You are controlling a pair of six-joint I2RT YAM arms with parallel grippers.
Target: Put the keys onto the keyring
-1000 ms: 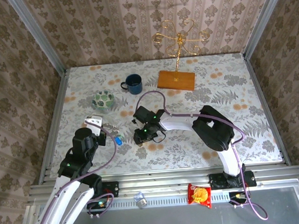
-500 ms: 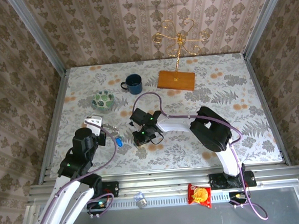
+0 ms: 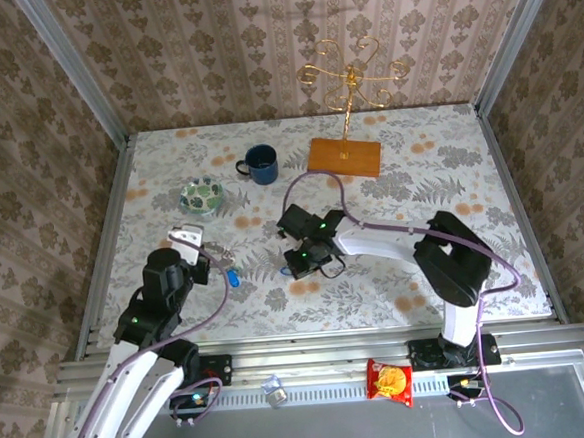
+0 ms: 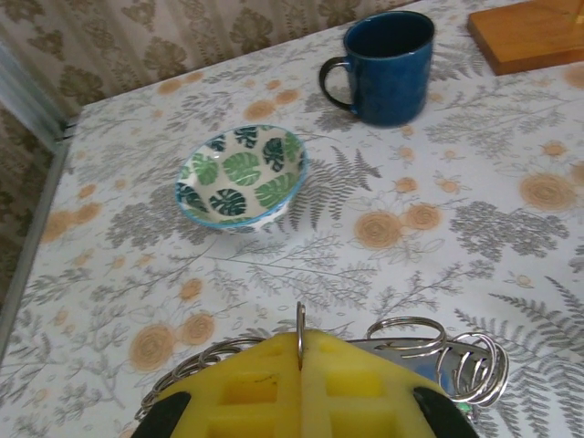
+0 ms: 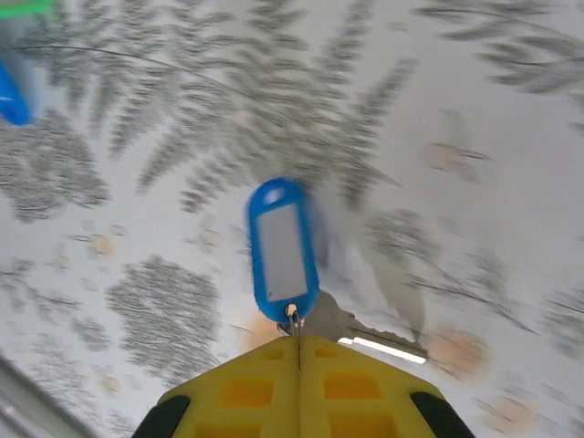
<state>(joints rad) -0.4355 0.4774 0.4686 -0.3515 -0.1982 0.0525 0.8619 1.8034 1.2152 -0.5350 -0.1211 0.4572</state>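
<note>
My left gripper [image 4: 300, 339] is shut on the silvery keyring [image 4: 300, 315], whose thin edge stands up between the yellow pads. Its wire loops spread to either side [image 4: 406, 327]. In the top view the left gripper [image 3: 206, 257] sits left of centre, with a blue-tagged key [image 3: 233, 277] hanging off the ring beside it. My right gripper [image 5: 299, 339] is shut on the small ring of another key [image 5: 365, 333] with a blue tag [image 5: 283, 246], held just above the tablecloth. From above, the right gripper [image 3: 303, 260] is a short way right of the left one.
A dark blue mug [image 3: 261, 164] and a green-leaf bowl [image 3: 201, 195] stand behind the left gripper. A gold hook stand [image 3: 347, 75] on a wooden base [image 3: 344, 156] is at the back centre. A red snack packet [image 3: 389, 380] lies off the table in front.
My right gripper has closed on the blue-tagged key and swung to the right with it. The left arm has held still with the keyring.
</note>
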